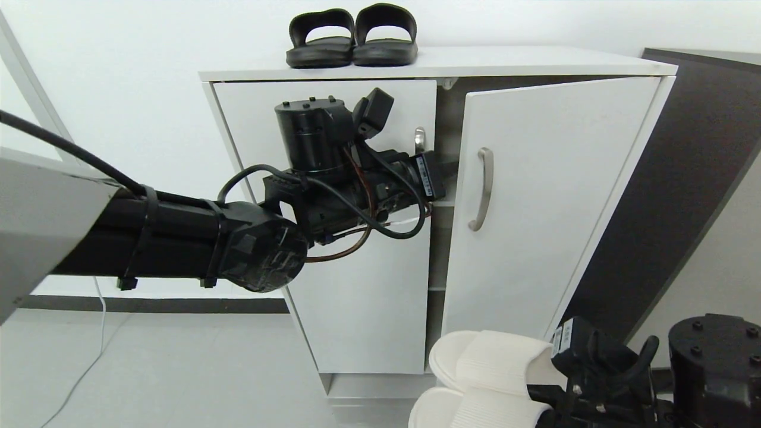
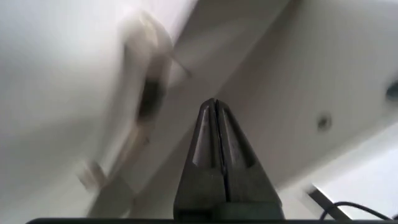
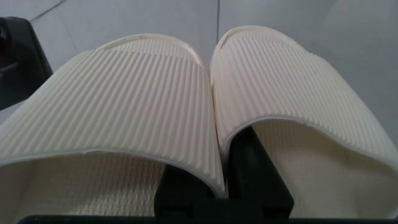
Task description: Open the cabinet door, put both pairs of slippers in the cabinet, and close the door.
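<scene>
While our right gripper [image 3: 239, 177] clamps the white slippers [image 1: 487, 374] low before the cabinet [image 1: 535, 62], ready for loading, our left gripper [image 2: 215, 124], jaws pressed together empty, sits at the ajar right door [image 1: 535, 208], we judge to swing it wider. Black slippers [image 1: 352, 38]: atop cabinet.

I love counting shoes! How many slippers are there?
4. Two black slippers sit on top of the cabinet; two white slippers are low in front of it, in the right gripper. Cabinet's inside is mostly hidden.
</scene>
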